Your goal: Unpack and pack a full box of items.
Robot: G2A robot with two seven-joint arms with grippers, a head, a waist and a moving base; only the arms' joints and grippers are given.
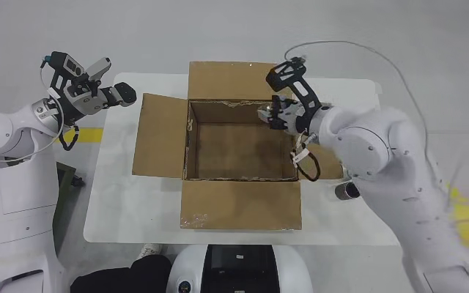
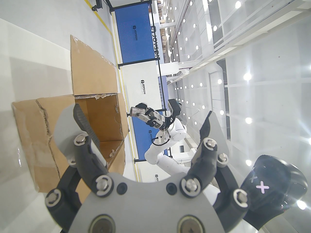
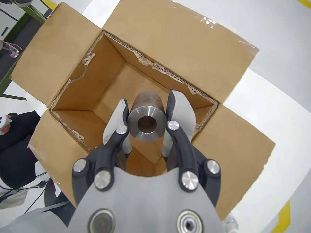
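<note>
Flaps spread, the open cardboard box (image 1: pixel 242 205) sits on the bench (image 1: pixel 117 212). Above its inside, the right gripper (image 3: pixel 147 104) fingers clamp a hollow steel cylinder (image 3: pixel 145 122). The left gripper (image 1: pixel 121 94) fingers are spread wide.

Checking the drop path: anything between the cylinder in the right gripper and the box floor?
Nothing: right wrist view shows the cylinder over the open box, bare cardboard floor beneath. Top view agrees.
</note>
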